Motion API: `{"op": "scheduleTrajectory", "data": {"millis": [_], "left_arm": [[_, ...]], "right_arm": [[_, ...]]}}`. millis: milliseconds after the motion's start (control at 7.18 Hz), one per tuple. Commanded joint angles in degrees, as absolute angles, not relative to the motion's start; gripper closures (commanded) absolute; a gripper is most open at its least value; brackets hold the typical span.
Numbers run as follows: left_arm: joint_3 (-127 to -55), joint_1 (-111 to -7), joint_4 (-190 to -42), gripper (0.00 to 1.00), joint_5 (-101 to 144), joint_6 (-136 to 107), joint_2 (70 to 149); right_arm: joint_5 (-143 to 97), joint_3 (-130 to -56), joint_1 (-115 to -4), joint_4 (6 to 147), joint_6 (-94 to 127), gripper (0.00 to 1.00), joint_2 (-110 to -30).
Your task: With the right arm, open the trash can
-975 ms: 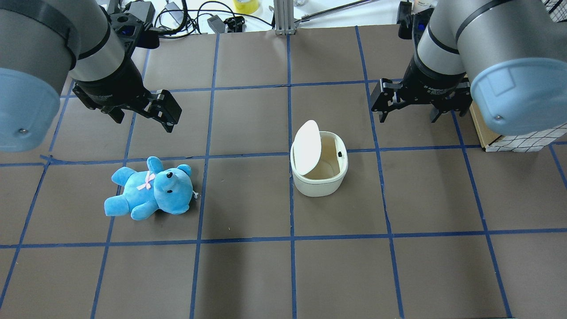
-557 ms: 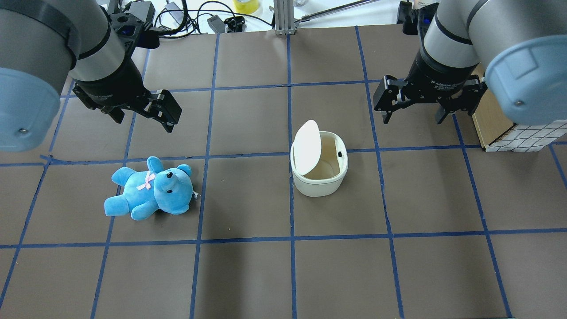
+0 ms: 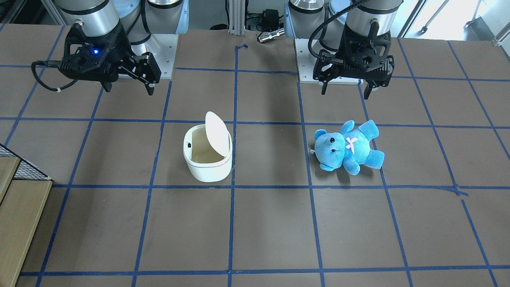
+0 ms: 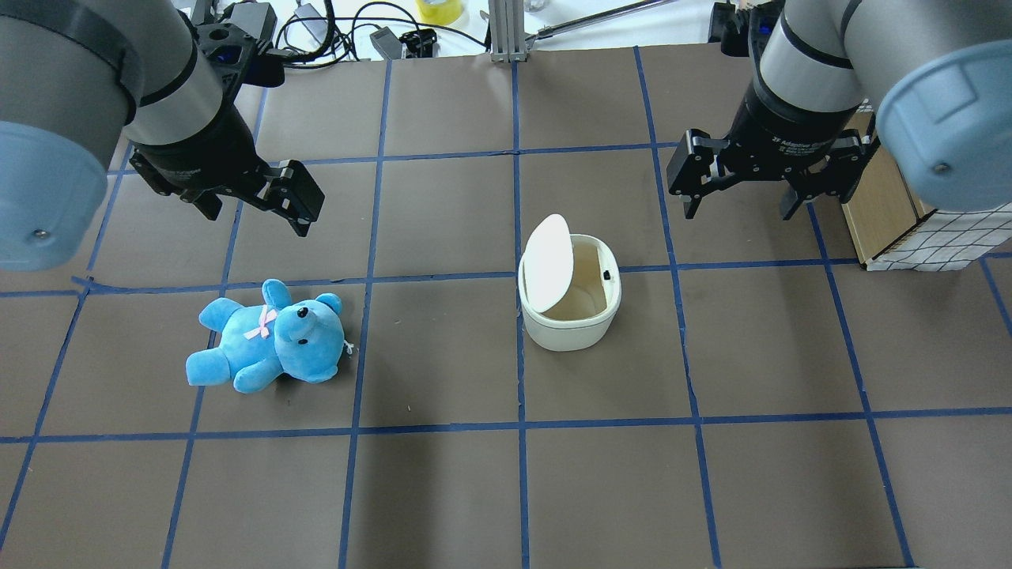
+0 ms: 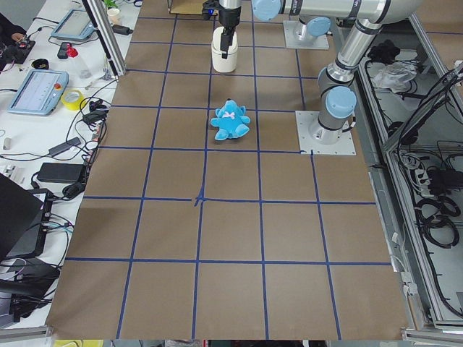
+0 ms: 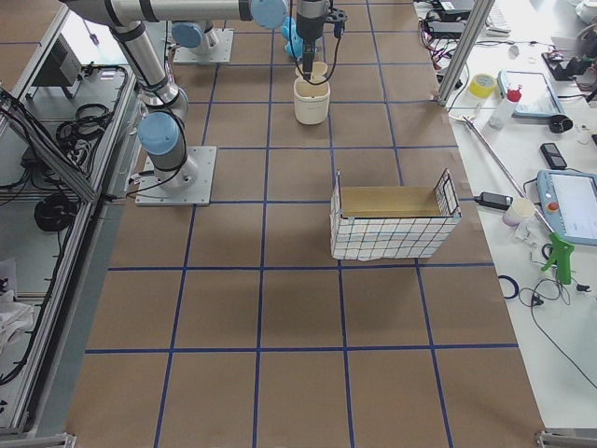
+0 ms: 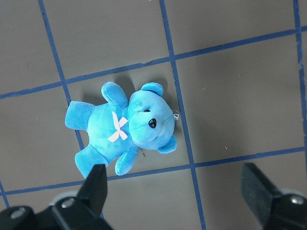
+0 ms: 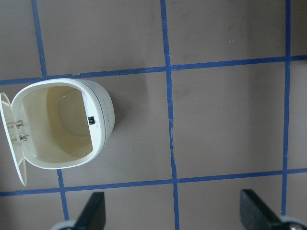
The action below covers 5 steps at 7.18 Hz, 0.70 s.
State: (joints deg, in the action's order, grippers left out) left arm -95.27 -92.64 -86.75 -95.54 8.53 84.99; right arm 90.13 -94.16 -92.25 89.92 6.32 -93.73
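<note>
The white trash can (image 4: 565, 332) stands mid-table with its lid (image 4: 548, 265) tipped up on its left rim, the inside bare. It also shows in the front view (image 3: 207, 169) and in the right wrist view (image 8: 103, 120). My right gripper (image 4: 739, 209) is open and empty. It hangs above the table behind and to the right of the can, apart from it. In the front view the right gripper (image 3: 129, 87) shows a blue light. My left gripper (image 4: 257, 217) is open and empty above and behind the blue plush bear (image 4: 269, 336).
A wire basket with a cardboard liner (image 4: 909, 229) stands at the table's right edge, next to the right arm. Cables and devices lie along the far edge (image 4: 332, 32). Blue tape lines grid the brown tabletop.
The right arm has drawn slightly back and to the right, away from the can, its gripper still open. The lid, the bear and the left arm have not moved.
</note>
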Motion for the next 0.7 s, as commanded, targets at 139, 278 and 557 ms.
{"op": "scheduleTrajectory", "data": {"millis": [139,278,557], "left_arm": [[-95.27,-92.64,-86.75,0.00,-95.54,8.53,84.99],[-95.27,-92.64,-86.75,0.00,-95.54,8.53,84.99],[-95.27,-92.64,-86.75,0.00,-95.54,8.53,84.99]], "right_arm": [[90.70,-94.13,-92.29,90.00,6.24,0.00,-93.69],[90.70,-94.13,-92.29,89.74,6.33,0.00,-93.69],[90.62,-94.13,-92.37,89.65,6.24,0.00,-93.69]]}}
